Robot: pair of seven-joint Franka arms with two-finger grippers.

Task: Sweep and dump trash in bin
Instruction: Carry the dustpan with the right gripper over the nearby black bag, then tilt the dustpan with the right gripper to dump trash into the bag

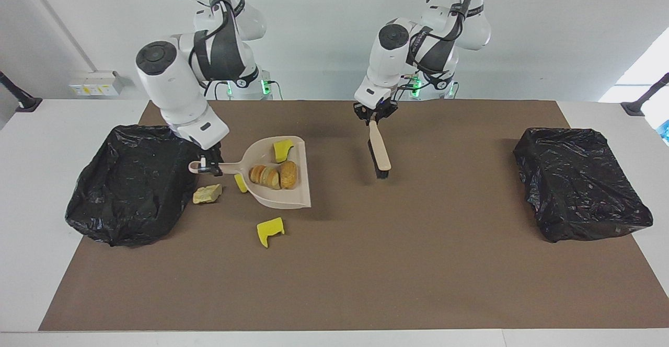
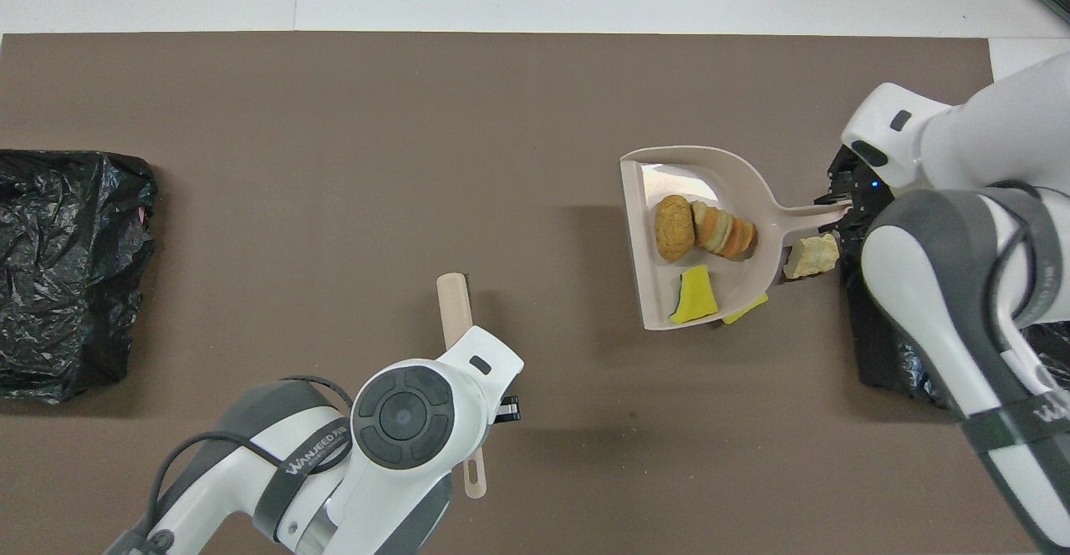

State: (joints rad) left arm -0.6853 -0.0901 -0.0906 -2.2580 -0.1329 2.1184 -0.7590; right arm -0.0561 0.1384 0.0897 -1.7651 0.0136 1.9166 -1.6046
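A brown mat (image 1: 366,284) covers the table, with a black-bagged bin (image 1: 133,182) at the right arm's end and another (image 1: 580,182) at the left arm's. The right gripper (image 1: 209,165) is clamped on the beige dustpan (image 1: 279,193) handle, lifted beside its bin, carrying bread lumps (image 1: 273,174) and a yellow sponge bit (image 1: 282,149). The left gripper (image 1: 373,119) is closed on a brush (image 1: 379,153). A pale chunk (image 1: 207,194) and sponge scrap (image 1: 270,230) lie on the mat.
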